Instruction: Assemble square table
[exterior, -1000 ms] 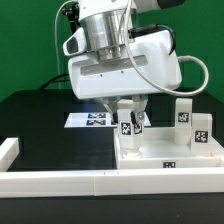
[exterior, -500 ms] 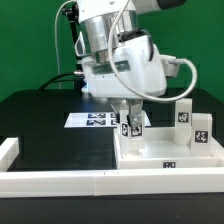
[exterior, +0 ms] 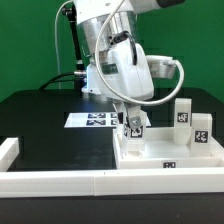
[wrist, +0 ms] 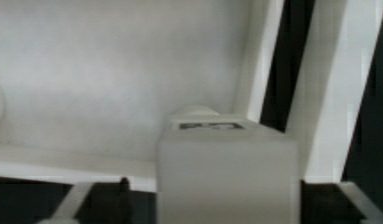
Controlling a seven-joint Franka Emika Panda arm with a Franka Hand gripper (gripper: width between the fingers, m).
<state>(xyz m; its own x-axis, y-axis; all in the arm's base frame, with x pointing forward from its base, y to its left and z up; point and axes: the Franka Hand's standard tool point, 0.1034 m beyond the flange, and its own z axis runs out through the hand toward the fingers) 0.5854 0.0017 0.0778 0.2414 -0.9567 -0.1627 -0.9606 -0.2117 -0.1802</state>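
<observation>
The white square table slab [exterior: 180, 152] lies recessed face up at the exterior view's right, behind the rail. My gripper [exterior: 131, 121] points down over the slab's near left corner and is opening around a small white tagged post [exterior: 131, 128] that stands upright there. In the wrist view the post [wrist: 229, 160] fills the middle between my dark fingers [wrist: 117, 203], with the slab's recessed face [wrist: 117, 90] and its rim behind it. Two more tagged posts [exterior: 183, 113] [exterior: 202, 128] stand at the slab's right side.
The marker board [exterior: 88, 120] lies flat on the black table left of the slab. A long white rail [exterior: 60, 181] runs along the front edge, with a raised end [exterior: 8, 150] at the left. Cables hang behind the arm.
My wrist has turned about the upright post, its body swinging from facing the camera toward the exterior view's left. The gripper stays at the same spot on the post.
</observation>
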